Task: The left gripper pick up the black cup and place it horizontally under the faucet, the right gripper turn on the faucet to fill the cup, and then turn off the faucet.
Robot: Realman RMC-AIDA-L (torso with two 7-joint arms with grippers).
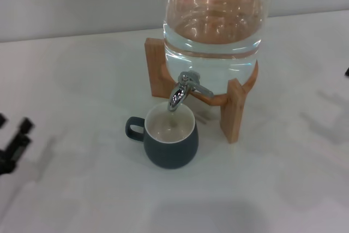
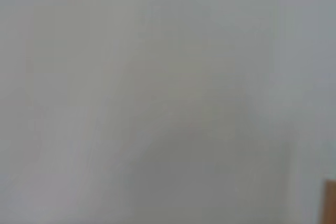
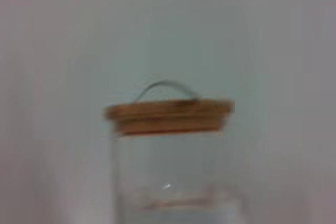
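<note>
The black cup (image 1: 170, 140) stands upright on the white table, its mouth right under the spout of the faucet (image 1: 184, 88) and its handle pointing left. No water stream shows at the spout. The faucet is fitted to the clear glass jar (image 1: 212, 31), which holds water; the jar also shows in the right wrist view (image 3: 168, 166). My left gripper (image 1: 13, 135) is at the far left edge, well away from the cup, open and empty. Only a black sliver of my right gripper (image 1: 347, 72) shows at the right edge, apart from the jar.
The jar rests on a wooden stand (image 1: 234, 110) and has a wooden lid (image 3: 168, 115) with a wire handle. A corner of wood (image 2: 329, 203) shows in the left wrist view. The white table (image 1: 82, 200) stretches out in front of the cup.
</note>
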